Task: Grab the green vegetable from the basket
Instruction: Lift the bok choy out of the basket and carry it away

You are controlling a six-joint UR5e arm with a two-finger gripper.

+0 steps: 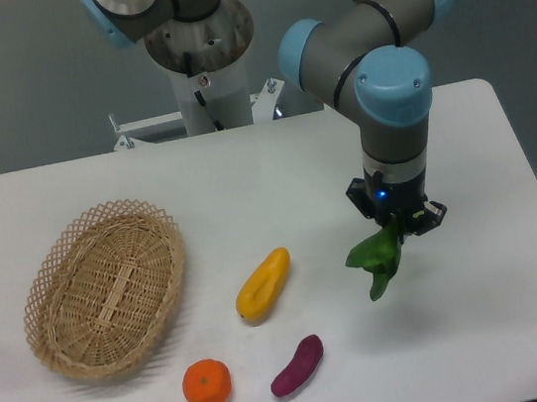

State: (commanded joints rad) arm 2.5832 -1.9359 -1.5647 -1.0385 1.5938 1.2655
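The jaws look clamped on the green vegetable (pixel 377 255) — hanging above the table; the basket (pixel 103 288) sits well apart.

On the white counter (pixel 126 181) I see a yellow elongated fruit (pixel 262 285) lying at a slant near the middle. Below it, close to the front edge, an orange round fruit (pixel 206 385) and a purple sweet potato (pixel 297 365) lie beside each other, not touching. Behind the counter stands a grey metal pedestal (pixel 202 70).
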